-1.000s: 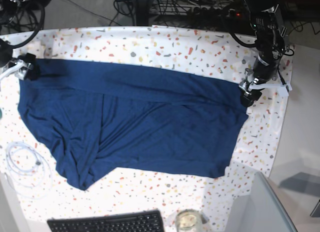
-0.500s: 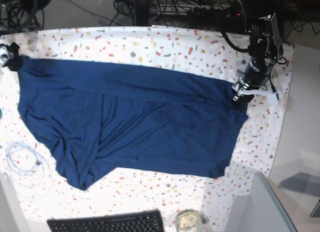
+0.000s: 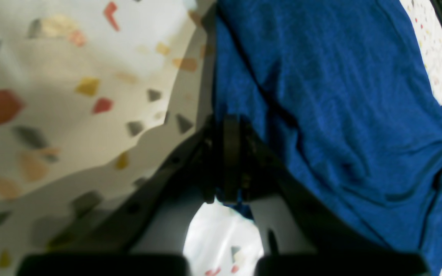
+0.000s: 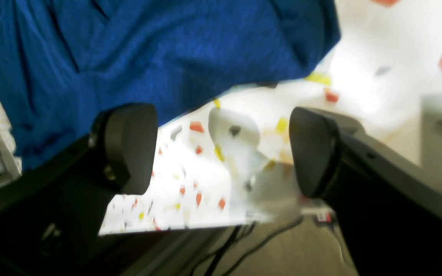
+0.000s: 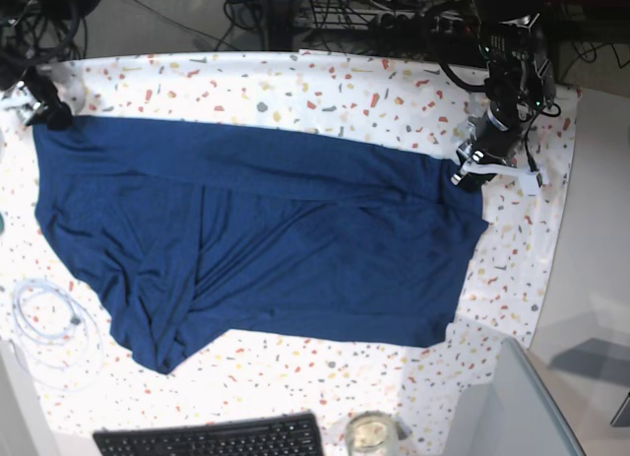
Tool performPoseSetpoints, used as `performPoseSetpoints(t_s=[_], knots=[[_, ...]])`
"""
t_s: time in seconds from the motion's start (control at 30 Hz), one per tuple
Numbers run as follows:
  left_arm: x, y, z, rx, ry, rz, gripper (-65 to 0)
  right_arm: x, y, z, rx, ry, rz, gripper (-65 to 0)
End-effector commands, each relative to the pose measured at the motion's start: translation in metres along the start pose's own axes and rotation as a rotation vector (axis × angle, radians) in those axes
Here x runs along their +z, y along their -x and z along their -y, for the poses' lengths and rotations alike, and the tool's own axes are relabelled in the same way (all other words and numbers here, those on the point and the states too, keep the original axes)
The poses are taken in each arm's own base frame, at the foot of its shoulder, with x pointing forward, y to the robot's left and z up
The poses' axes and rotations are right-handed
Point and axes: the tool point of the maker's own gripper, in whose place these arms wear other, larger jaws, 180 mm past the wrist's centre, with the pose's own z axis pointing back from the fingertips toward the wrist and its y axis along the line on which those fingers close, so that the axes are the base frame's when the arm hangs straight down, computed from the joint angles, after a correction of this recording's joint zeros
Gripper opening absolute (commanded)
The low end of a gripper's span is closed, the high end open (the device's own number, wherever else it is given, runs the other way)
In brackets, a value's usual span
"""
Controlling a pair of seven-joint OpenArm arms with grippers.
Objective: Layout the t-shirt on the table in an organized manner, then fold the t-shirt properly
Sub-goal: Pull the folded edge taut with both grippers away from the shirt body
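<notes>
The t-shirt point(image 5: 256, 239) lies spread across most of the worktop point(image 5: 325, 92), its long upper edge running nearly straight from the far left corner to the right side, while the lower left part is bunched into diagonal creases.

The left tool point(image 3: 226, 161) is pressed together at the shirt's upper right corner. The wrist view shows its pads meeting right at the fabric's edge, so it appears to pinch a thin bit of cloth — though how much is caught cannot be told. The right tool point(image 4: 221, 149) stands spread wide with nothing between its pads, just beside the shirt's upper left corner and over the worktop's edge.

The cloth looks light, thin and limp: it should drape and stretch rather than hold a shape, and drag in wrinkles if pulled from one point. Corners and hems look like the best places to take hold — both ends of one edge together, kept taut.
</notes>
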Motion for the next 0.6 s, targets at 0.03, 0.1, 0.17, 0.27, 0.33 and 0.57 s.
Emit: performPoseSetpoints(t_s=[0.03,0.1,0.17,0.27,0.33,0.57], knots=[[0.001,-0.01,0.007,-0.019,0.024,-0.003,-65.0,-0.002,-0.012,0.002,0.016,0.009,0.022,-14.1],[0.001,-0.006,0.007,-0.021,0.024,-0.028,-65.0,-0.005,-0.012,0.004,0.003,0.006,0.028,-14.1],[0.001,-0.007,0.007,-0.021,0.024,-0.027,-65.0,-0.005,-0.016,0.004,0.005,0.005,0.038,-14.6],[0.001,-0.005,0.006,-0.021,0.022,-0.029,-65.0,-0.012,-0.015,-0.002,0.012,-0.01,0.02,-14.9],[0.001,-0.005,0.006,-0.021,0.022,-0.029,-65.0,-0.017,-0.018,-0.003,-0.003,-0.02,0.037,-15.5],[0.005,-0.012,0.01,-0.038,0.031,-0.012,-65.0,-0.014,-0.031,0.002,-0.009,-0.016,0.087,-45.2]])
